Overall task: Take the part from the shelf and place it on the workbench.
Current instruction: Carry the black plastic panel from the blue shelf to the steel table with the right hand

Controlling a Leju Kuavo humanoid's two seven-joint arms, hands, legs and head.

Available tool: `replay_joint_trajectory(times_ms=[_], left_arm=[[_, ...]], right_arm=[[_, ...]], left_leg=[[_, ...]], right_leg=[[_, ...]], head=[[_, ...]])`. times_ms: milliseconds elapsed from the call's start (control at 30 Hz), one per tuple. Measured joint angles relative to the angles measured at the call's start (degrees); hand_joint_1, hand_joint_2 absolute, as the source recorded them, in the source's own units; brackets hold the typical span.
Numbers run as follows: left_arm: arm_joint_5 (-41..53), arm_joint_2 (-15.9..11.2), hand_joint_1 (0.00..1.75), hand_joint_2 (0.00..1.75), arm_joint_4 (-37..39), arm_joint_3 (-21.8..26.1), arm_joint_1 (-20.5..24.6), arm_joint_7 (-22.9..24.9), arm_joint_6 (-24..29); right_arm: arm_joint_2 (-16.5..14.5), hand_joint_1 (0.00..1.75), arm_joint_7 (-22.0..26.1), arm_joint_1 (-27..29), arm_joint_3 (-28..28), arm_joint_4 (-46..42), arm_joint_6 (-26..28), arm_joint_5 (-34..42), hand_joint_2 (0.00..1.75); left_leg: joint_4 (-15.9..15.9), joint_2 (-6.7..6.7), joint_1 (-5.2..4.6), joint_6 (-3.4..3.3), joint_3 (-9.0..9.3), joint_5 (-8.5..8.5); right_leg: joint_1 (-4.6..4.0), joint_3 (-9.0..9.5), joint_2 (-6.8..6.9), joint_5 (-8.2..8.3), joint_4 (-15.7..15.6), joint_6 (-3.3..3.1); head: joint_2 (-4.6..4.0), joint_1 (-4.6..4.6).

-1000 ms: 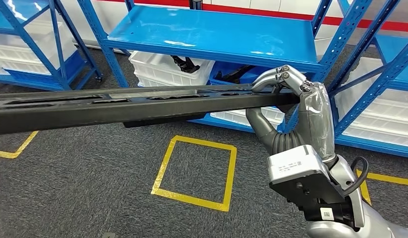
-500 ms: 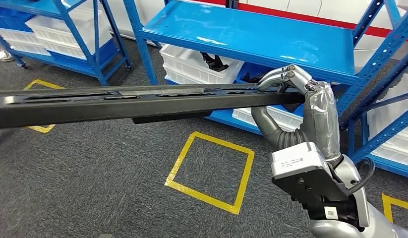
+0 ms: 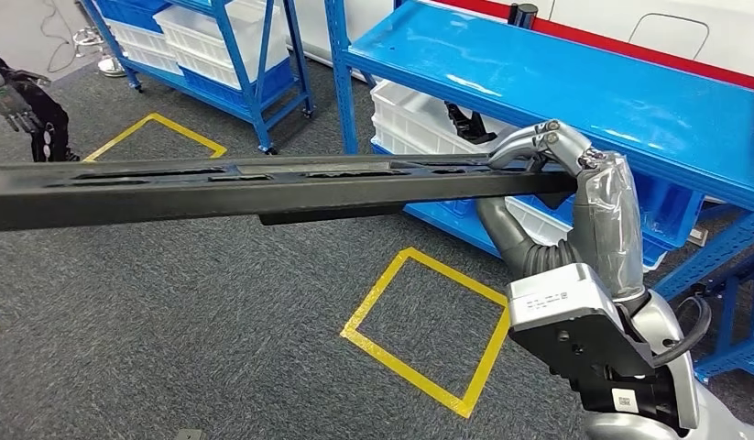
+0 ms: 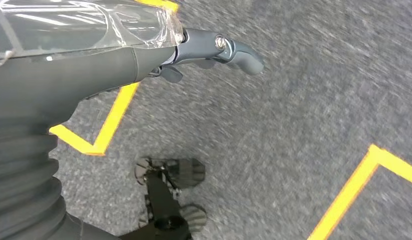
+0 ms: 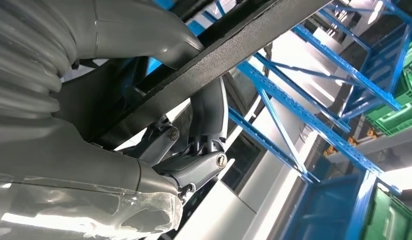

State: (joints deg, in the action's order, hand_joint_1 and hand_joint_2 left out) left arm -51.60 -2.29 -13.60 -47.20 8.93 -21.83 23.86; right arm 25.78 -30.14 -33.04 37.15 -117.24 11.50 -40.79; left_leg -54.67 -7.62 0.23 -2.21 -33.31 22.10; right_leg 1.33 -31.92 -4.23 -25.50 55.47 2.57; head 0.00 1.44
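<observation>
Part point(image 3: 263, 188), just one of it: a long black slotted beam lying level across the head view, running out past the left edge, its near end held by the right robot hand point(image 3: 574, 197). That robot hand has its fingers point(image 3: 538, 142) hooked over the top of the beam and its thumb under it (a clear film wraps the back of the hand). The beam hangs in the air above grey carpet point(image 3: 217, 348), in front of the blue shelf point(image 3: 574, 82), not resting on any worktop.

Countable things in the head view: one full yellow floor square point(image 3: 426, 325), a second yellow square point(image 3: 153, 137) further back, two blue racks, several white bins point(image 3: 419, 115) under the near shelf.

From underneath, the right wrist view shows what the head view cannot: the beam point(image 5: 234, 65) clamped between thumb and fingers point(image 5: 193, 167), with shelf struts behind. The left wrist view looks down at carpet and yellow tape; the left robot hand point(image 4: 143, 60) hangs there with fingers point(image 4: 234, 50) stretched out and nothing in them.

Against the frames of a second ago the whole scene has slid right and the far rack has come further into sight: the camera turned, while the grip on the beam stayed the same.
</observation>
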Motion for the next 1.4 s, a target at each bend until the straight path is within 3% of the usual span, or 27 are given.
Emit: replay_joint_trajectory(times_ms=[33, 100, 167, 200, 267, 300, 333, 400, 467, 533, 600, 667, 733, 767, 800, 867, 933, 1000, 1067, 1133, 1200, 1267, 1300, 1333, 1400], left_arm=[[0.01, -0.19, 0.00, 1.75, 0.01, 0.01, -0.13, 0.01, 0.04], [0.01, -0.45, 0.00, 1.75, -0.02, 0.01, -0.25, 0.02, 0.09], [0.01, -0.65, 0.00, 1.75, -0.04, 0.02, 0.07, -0.01, 0.16], [0.01, -0.74, 0.00, 1.75, -0.04, 0.03, 0.28, -0.02, 0.19], [0.06, -0.80, 0.00, 1.75, -0.04, 0.03, 0.47, -0.07, 0.19], [0.08, -0.80, 0.00, 1.75, -0.04, 0.03, 0.49, -0.09, 0.19], [0.10, -0.81, 0.00, 1.75, -0.04, 0.03, 0.52, -0.10, 0.18], [0.15, -0.85, 0.00, 1.75, -0.04, 0.03, 0.76, -0.12, 0.18], [0.26, -0.85, 0.00, 1.75, -0.07, 0.03, 1.12, -0.15, 0.18], [0.34, -0.85, 0.00, 1.75, -0.10, 0.03, 1.22, -0.18, 0.16], [0.35, -0.81, 0.00, 1.75, -0.11, 0.03, 1.08, -0.14, 0.16], [0.25, -0.71, 0.00, 1.75, -0.13, 0.03, 1.09, -0.07, 0.10], [0.07, -0.58, 0.00, 1.75, -0.13, 0.03, 1.10, -0.03, 0.01], [0.02, -0.52, 0.00, 1.75, -0.13, 0.03, 0.99, -0.02, -0.03], [-0.02, -0.45, 0.00, 1.75, -0.13, 0.03, 0.85, -0.01, -0.07], [-0.06, -0.33, 0.00, 1.75, -0.13, 0.03, 0.65, 0.00, -0.13], [-0.18, -0.22, 0.00, 1.75, -0.13, 0.05, 0.65, -0.01, -0.15], [-0.31, -0.20, 0.00, 1.75, -0.13, 0.09, 0.53, -0.02, -0.15], [-0.36, -0.19, 0.00, 1.75, -0.13, 0.11, 0.09, -0.04, -0.17], [-0.36, -0.08, 0.00, 1.75, -0.13, 0.13, -0.18, -0.06, -0.22], [-0.34, 0.03, 0.00, 1.75, -0.13, 0.17, -0.04, -0.07, -0.23], [-0.30, 0.10, 0.00, 1.75, -0.13, 0.24, -0.04, -0.06, -0.27], [-0.27, 0.15, 0.00, 1.75, -0.13, 0.26, -0.12, -0.04, -0.28], [-0.25, 0.19, 0.00, 1.75, -0.13, 0.29, -0.21, -0.02, -0.31], [-0.21, 0.21, 0.00, 1.75, -0.13, 0.37, -0.26, 0.02, -0.31]], right_arm=[[0.01, 1.75, -0.02, 0.03, -0.01, -0.08, -0.02, -0.04, 1.75], [0.01, 1.75, 0.01, -0.05, -0.01, -0.37, -0.13, -0.20, 1.75], [0.01, 1.75, 0.02, -0.10, -0.01, -0.68, -0.37, -0.40, 1.75], [0.02, 1.75, 0.02, -0.09, 0.01, -0.78, -0.47, -0.48, 1.75], [0.01, 1.75, 0.02, -0.08, 0.05, -0.83, -0.62, -0.49, 1.75], [0.01, 1.75, 0.02, -0.09, 0.05, -0.84, -0.64, -0.49, 1.75], [0.01, 1.75, 0.02, -0.13, 0.05, -0.85, -0.69, -0.49, 1.75], [0.00, 1.75, 0.09, -0.35, 0.06, -0.89, -0.89, -0.51, 1.75], [0.00, 1.75, 0.25, -0.67, 0.12, -0.96, -1.29, -0.48, 1.75], [-0.11, 1.75, 0.50, -1.03, 0.25, -1.02, -1.76, -0.27, 1.75], [-0.22, 1.75, 0.80, -1.46, 0.43, -1.05, -2.18, 0.13, 1.75], [-0.23, 1.75, 1.02, -1.78, 0.68, -1.11, -2.50, 0.54, 1.75], [-0.22, 1.75, 1.11, -1.79, 1.04, -1.13, -2.70, 0.85, 1.75], [-0.22, 1.75, 1.11, -1.75, 1.23, -1.13, -2.75, 1.00, 1.75], [-0.22, 1.75, 1.11, -1.72, 1.39, -1.13, -2.80, 1.14, 1.75], [-0.23, 1.75, 1.12, -1.72, 1.60, -1.13, -2.82, 1.39, 1.75], [-0.22, 1.75, 1.16, -1.71, 1.67, -1.16, -2.82, 1.63, 1.75], [-0.21, 1.75, 1.18, -1.68, 1.76, -1.22, -2.83, 1.76, 1.75], [-0.22, 1.75, 1.19, -1.76, 1.91, -1.28, -2.85, 1.77, 1.75], [-0.23, 1.75, 1.20, -1.82, 2.05, -1.32, -2.88, 1.77, 1.75], [-0.23, 1.75, 1.20, -1.77, 2.20, -1.34, -2.93, 1.77, 1.75], [-0.23, 1.75, 1.20, -1.63, 2.48, -1.36, -2.94, 1.77, 1.75], [-0.23, 1.75, 1.20, -1.56, 2.62, -1.36, -2.95, 1.77, 1.75], [-0.23, 1.75, 1.20, -1.49, 2.74, -1.36, -2.95, 1.76, 1.75], [-0.23, 1.75, 1.19, -1.45, 2.83, -1.40, -2.95, 1.75, 1.75]], left_leg=[[0.07, -0.56, 0.16, 0.38, -0.24, -0.10], [-1.40, 1.30, 0.14, 1.11, -1.11, 0.79], [-7.47, 5.06, 0.13, 1.80, -4.05, 3.84], [-11.69, 6.17, 0.25, 2.08, -6.15, 5.64], [-17.24, 6.87, 0.46, 2.36, -9.08, 7.20], [-16.82, 7.05, 0.50, 2.36, -8.91, 6.49], [-14.07, 7.40, 0.47, 2.23, -7.54, 4.90], [-5.43, 9.61, -0.05, 1.54, -3.03, 1.46], [-0.39, 11.24, -0.72, 0.68, -0.55, -0.01], [0.22, 10.39, -1.00, 0.08, -0.52, -0.15], [0.77, 9.10, -0.70, -0.56, -0.24, -0.53], [1.25, 7.86, -0.27, -1.16, 0.12, -0.94], [1.26, 6.44, -0.22, -1.41, 0.11, -1.00], [1.24, 5.65, -0.21, -1.42, 0.12, -0.99], [1.19, 4.81, -0.16, -1.40, 0.15, -0.97], [0.90, 3.13, 0.03, -1.19, 0.18, -0.83], [0.18, 1.51, 0.14, -0.64, -0.24, -0.53], [-0.27, 0.15, 0.23, 0.12, -0.98, -0.46], [-0.24, -0.77, 0.49, 0.84, -1.40, -0.59], [-2.42, 1.38, 0.44, 1.44, -2.44, 0.62], [-9.29, 5.08, 0.35, 1.93, -5.72, 3.88], [-16.72, 6.62, 0.56, 2.31, -9.51, 6.47], [-17.95, 6.93, 0.64, 2.41, -10.18, 6.47], [-17.23, 7.13, 0.70, 2.44, -9.84, 5.66], [-11.59, 7.83, 0.65, 2.26, -6.92, 2.81]], right_leg=[[-0.01, -0.05, 0.62, 0.06, -0.04, -0.30], [0.09, 0.15, 1.99, 0.21, -0.34, -0.99], [0.02, 0.39, 3.56, 0.21, -0.51, -1.55], [-0.06, 0.42, 4.33, 0.13, -0.51, -1.72], [-0.16, 0.46, 5.86, -0.01, -0.50, -1.81], [-0.18, 0.51, 6.57, -0.08, -0.50, -1.78], [-0.22, 0.62, 7.26, -0.17, -0.50, -1.70], [-0.42, 0.96, 8.44, -0.46, -0.46, -1.41], [-0.71, 1.23, 9.53, -0.79, -0.45, -0.99], [-0.84, 1.47, 10.63, -0.95, -0.61, -0.51], [-0.66, 1.45, 9.62, -1.85, 0.11, -0.01], [-0.47, -0.70, 6.69, -4.90, 5.14, 0.22], [-0.47, -4.82, 5.09, -8.34, 13.42, 0.32], [-0.46, -6.36, 4.89, -8.88, 16.12, 0.41], [-0.41, -6.88, 4.85, -8.21, 16.58, 0.50], [-0.11, -4.76, 4.14, -4.17, 10.95, 0.65], [0.52, -1.61, 0.92, -0.87, 3.50, 0.76], [0.71, -0.58, -1.05, -0.29, 0.72, 0.49], [0.57, -0.54, 0.28, -0.20, 0.55, -0.25], [0.61, -0.24, 1.81, -0.11, 0.35, -1.00], [0.46, 0.01, 3.35, -0.25, 0.29, -1.49], [0.26, 0.16, 4.95, -0.46, 0.30, -1.72], [0.20, 0.27, 5.71, -0.59, 0.30, -1.75], [0.16, 0.39, 6.35, -0.71, 0.30, -1.73], [0.10, 0.71, 7.33, -0.96, 0.30, -1.60]], head=[[0.00, 0.01], [0.00, -0.10], [0.00, -0.31], [-0.01, -0.39], [-0.01, -0.40], [-0.01, -0.41], [0.00, -0.41], [-0.01, -0.42], [-0.02, -0.38], [-0.01, -0.33], [-0.01, -0.32], [0.00, -0.18], [0.00, -0.03], [0.00, 0.00], [0.00, 0.00], [0.00, 0.01], [0.00, 0.03], [0.00, 0.03], [0.00, 0.04], [0.00, -0.18], [0.00, -0.49], [0.00, -0.56], [0.00, -0.57], [0.00, -0.58], [0.00, -0.58]])
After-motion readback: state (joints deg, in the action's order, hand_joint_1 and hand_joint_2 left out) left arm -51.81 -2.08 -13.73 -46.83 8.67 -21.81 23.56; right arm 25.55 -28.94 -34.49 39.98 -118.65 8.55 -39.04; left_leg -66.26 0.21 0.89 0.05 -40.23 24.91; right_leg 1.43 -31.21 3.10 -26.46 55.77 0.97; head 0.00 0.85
